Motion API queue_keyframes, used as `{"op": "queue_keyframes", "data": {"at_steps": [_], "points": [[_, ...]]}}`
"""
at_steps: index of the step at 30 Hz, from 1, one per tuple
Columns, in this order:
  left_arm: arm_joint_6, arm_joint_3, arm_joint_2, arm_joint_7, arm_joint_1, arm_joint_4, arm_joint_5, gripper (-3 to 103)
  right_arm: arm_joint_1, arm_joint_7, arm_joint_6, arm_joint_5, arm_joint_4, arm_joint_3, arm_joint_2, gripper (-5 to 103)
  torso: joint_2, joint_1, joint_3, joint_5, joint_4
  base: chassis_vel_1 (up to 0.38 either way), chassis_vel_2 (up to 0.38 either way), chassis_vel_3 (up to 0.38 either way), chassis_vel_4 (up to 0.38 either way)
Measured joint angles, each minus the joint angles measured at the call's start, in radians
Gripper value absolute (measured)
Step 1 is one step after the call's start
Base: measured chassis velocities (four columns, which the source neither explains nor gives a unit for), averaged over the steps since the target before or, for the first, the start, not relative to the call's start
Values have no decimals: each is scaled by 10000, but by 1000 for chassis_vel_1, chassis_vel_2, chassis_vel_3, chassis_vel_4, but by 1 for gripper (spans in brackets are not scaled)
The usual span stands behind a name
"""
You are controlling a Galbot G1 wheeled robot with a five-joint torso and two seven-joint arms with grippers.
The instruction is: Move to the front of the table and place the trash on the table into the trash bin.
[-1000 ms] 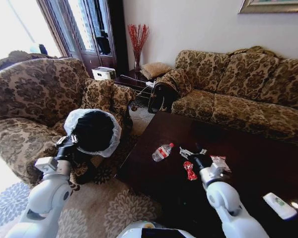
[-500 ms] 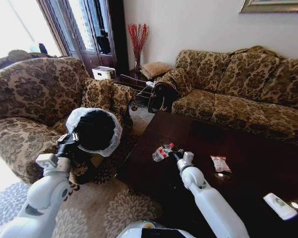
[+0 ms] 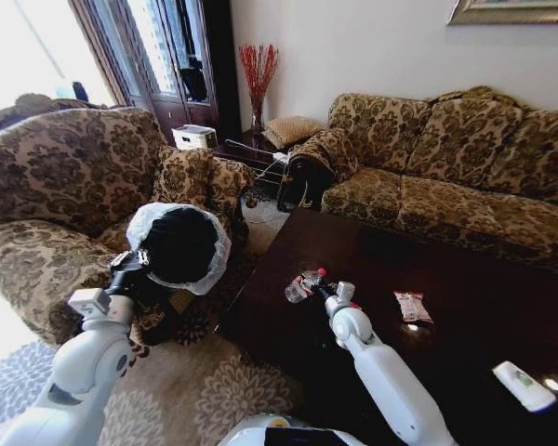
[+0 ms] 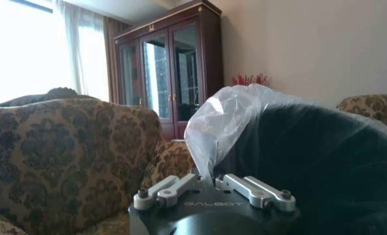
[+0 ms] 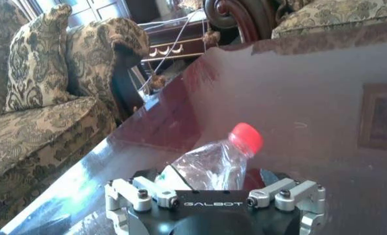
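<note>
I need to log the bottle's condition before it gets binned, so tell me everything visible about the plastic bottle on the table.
The plastic bottle is clear, looks empty, and has a red cap and a red-and-white label. It lies on its side on the glossy dark table near its left edge. The right gripper is at it; in the right wrist view its body sits between the spread fingers, cap pointing away. Actual contact cannot be told.

The table [image 3: 465, 279] stands to the right, with a long sofa [image 3: 456, 167] behind it and an armchair [image 3: 65, 186] off to the left. The trash bin [image 3: 177, 243] is held up between the armchair and the table's left edge by the left gripper [image 3: 128, 270]. On the table, a plastic bottle [image 3: 302, 284] lies near the left edge with the right gripper [image 3: 327, 292] at it; a snack packet [image 3: 411, 306] lies to the right, apart from it, and a white packet with a green print lies near the right front. A cabinet [image 3: 167, 56] stands behind the armchair.
</note>
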Motion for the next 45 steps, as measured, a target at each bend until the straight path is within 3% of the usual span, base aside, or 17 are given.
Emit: {"op": "queue_keyframes", "data": {"at_steps": [7,10,16,20,22,23,25,27,29,30,34,39,43,45], "points": [[13,7,-43,20,-5,-7,0,3,132,-365,79,-24,-279,-12,65,103,0,0,0,-1,1,0,0,0,0],[21,7,-76,28,14,-57,8,3,133,-598,156,-24,-314,-72,60,89,0,-1,-1,-1,0,0,0,0,0],[64,-10,-71,35,0,-137,-12,3,149,-827,308,-45,-414,-180,122,73,0,-1,-1,0,0,0,0,0,0],[87,-35,-104,57,20,-219,-23,3,106,-889,323,-55,-392,-211,161,51,0,-1,-1,3,3,0,0,0,0],[88,-36,-116,73,25,-225,-23,3,99,-912,326,-66,-398,-209,161,51,0,-1,-1,2,3,0,0,0,0],[89,-37,-134,118,30,-227,-23,3,83,-960,335,-104,-429,-188,160,40,0,-1,-1,0,2,0,0,0,0],[89,-37,-138,140,30,-227,-22,3,80,-978,345,-118,-441,-178,160,40,0,-1,-1,0,0,0,0,0,0],[89,-37,-140,170,20,-228,-17,3,67,-1002,392,-147,-453,-149,161,30,0,-1,-1,1,0,0,0,0,0],[89,-37,-138,173,14,-246,-14,3,53,-1001,401,-150,-416,-123,157,30,0,-1,-1,0,0,0,0,0,0],[89,-38,-134,174,14,-260,-14,3,44,-997,401,-150,-386,-111,146,19,0,-1,-1,0,0,0,0,0,0],[101,-11,-125,177,12,-300,-41,3,-137,-883,436,-151,216,114,-34,8,0,-1,0,2,1,0,0,0,0],[122,140,28,192,-42,-145,-235,3,-323,-978,666,-212,911,535,-292,2,0,-1,0,1,2,0,0,0,0],[236,387,697,261,-493,532,-1084,3,-443,-1597,1107,-82,2248,1149,-803,0,0,-1,0,-2,1,0,0,0,0],[447,658,1304,217,-1060,1094,-1728,3,-113,-1845,1216,546,3184,1325,-1307,0,0,0,0,-2,-4,0,0,0,0]]}}
